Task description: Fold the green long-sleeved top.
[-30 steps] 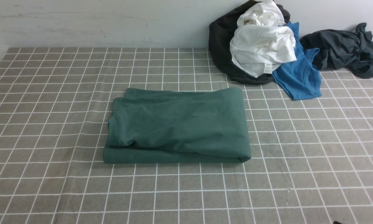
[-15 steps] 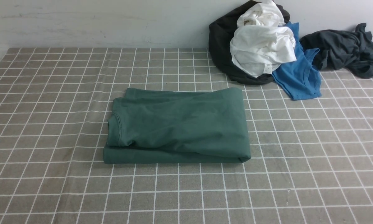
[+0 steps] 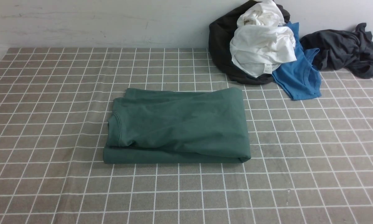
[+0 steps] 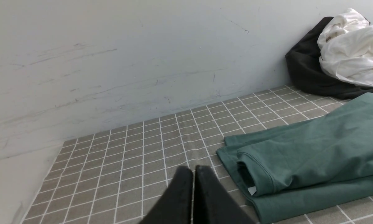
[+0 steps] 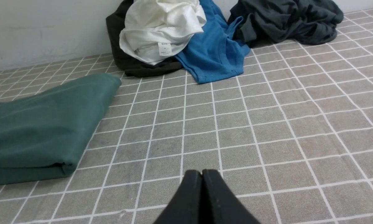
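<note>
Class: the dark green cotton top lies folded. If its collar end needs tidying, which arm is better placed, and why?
Probably the left. The left hand, shut and empty, sits near the dark green cotton top at its collar end; the right hand faces the opposite folded edge.

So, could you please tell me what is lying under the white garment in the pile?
The white garment rests on a black garment and a blue shirt. Whatever lies deeper in the pile is covered.
</note>
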You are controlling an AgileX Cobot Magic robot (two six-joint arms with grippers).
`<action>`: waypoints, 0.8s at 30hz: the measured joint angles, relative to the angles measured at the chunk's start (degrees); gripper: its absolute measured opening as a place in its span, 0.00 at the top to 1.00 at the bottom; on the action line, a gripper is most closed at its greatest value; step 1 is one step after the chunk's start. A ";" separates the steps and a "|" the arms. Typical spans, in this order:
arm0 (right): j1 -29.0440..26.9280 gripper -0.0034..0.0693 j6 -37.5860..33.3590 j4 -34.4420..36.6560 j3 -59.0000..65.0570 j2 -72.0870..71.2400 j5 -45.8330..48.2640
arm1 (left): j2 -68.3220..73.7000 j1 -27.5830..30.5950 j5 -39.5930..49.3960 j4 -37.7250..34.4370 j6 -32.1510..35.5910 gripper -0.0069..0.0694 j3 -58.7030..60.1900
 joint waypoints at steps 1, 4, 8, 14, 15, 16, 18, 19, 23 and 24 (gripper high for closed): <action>-0.55 0.97 -0.53 0.00 0.00 0.00 0.00 | 0.00 0.00 0.00 0.00 0.00 0.92 0.00; -1.43 0.97 -4.12 0.30 0.00 0.00 0.06 | 0.00 0.00 0.00 0.00 0.00 0.92 0.00; -3.00 0.97 -6.28 0.57 0.00 0.00 0.11 | 0.00 0.00 0.00 0.00 0.00 0.92 0.00; -4.10 0.97 -6.47 1.00 -0.02 0.00 0.17 | 0.00 0.00 0.00 0.00 0.00 0.92 0.00; -4.10 0.97 -6.51 1.13 -0.02 0.00 0.17 | 0.00 0.00 0.00 0.00 0.00 0.92 0.00; -4.10 0.97 -6.51 1.17 -0.02 0.00 0.17 | 0.00 0.00 0.00 0.00 0.00 0.92 0.00; -4.10 0.97 -6.51 1.17 -0.02 0.00 0.17 | 0.00 0.00 0.00 0.00 0.00 0.92 0.00; -4.10 0.97 -6.51 1.17 -0.02 0.00 0.17 | 0.00 0.00 0.00 0.00 0.00 0.92 0.00; -4.10 0.97 -6.54 1.17 -0.02 0.00 0.17 | 0.00 0.00 0.00 0.00 0.00 0.92 0.00; -4.10 0.97 -6.54 1.17 -0.02 0.00 0.17 | 0.00 0.00 0.00 0.00 0.00 0.92 0.00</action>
